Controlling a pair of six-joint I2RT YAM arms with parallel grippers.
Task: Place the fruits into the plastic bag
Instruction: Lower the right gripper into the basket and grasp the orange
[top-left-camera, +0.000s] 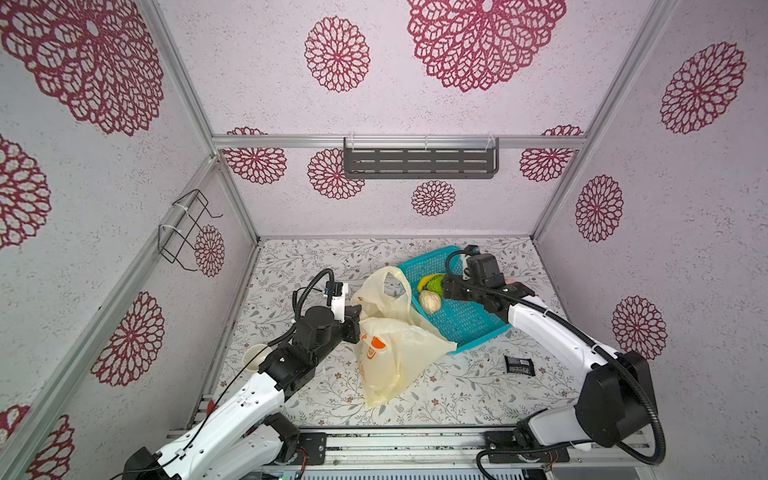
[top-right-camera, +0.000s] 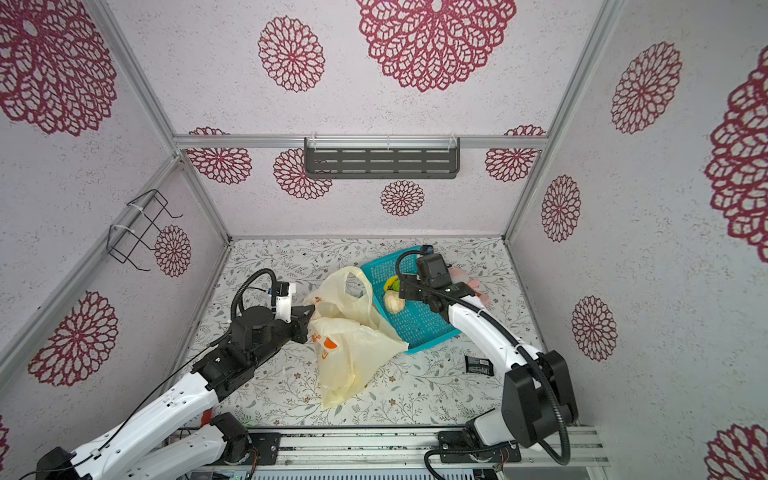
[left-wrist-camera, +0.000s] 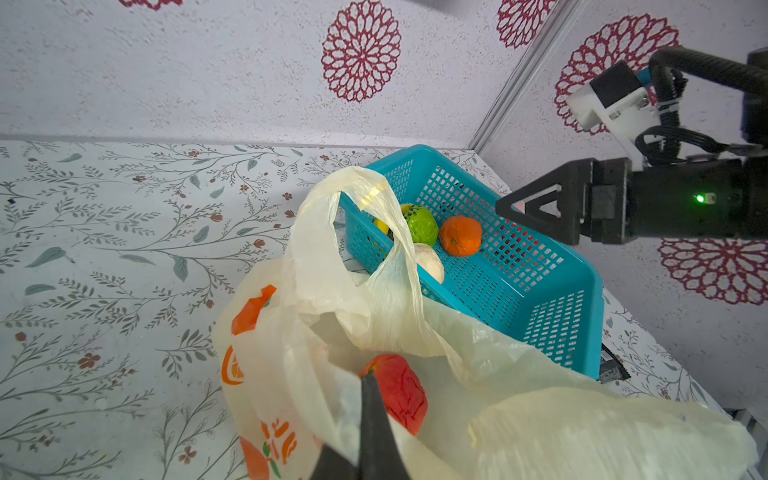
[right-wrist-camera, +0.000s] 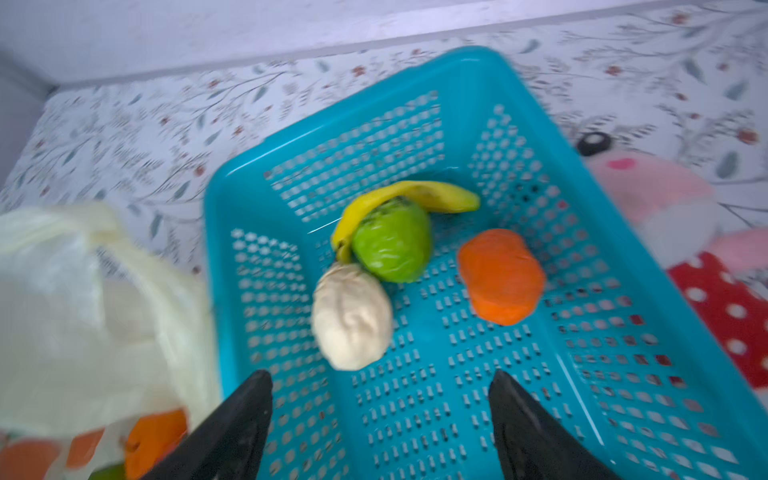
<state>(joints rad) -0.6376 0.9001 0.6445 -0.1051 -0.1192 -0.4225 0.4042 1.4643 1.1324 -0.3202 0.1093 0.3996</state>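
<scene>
The plastic bag (top-left-camera: 395, 353) is lying slumped mid-table, thin, limp and slippery, so my left pincer (top-left-camera: 356, 318) is clenching its left rim, propping the mouth open. Just right of it and farther back, the turquoise basket (left-wrist-camera: 552, 324) is holding most fruits. My right pincer (right-wrist-camera: 380, 374) is hovering released over the basket floor. The cream ball (right-wrist-camera: 351, 318), nearest, is looking light and squashy; I am judging a gentle pinch across its middle best. The orange ball (right-wrist-camera: 500, 276), green fruit (right-wrist-camera: 392, 245) and banana (right-wrist-camera: 436, 195) are waiting behind it, and a red ball (left-wrist-camera: 399, 390) is sitting in the bag

Bright, even light, faint shadows, edges bowed (top views), right wrist view blurred.
</scene>
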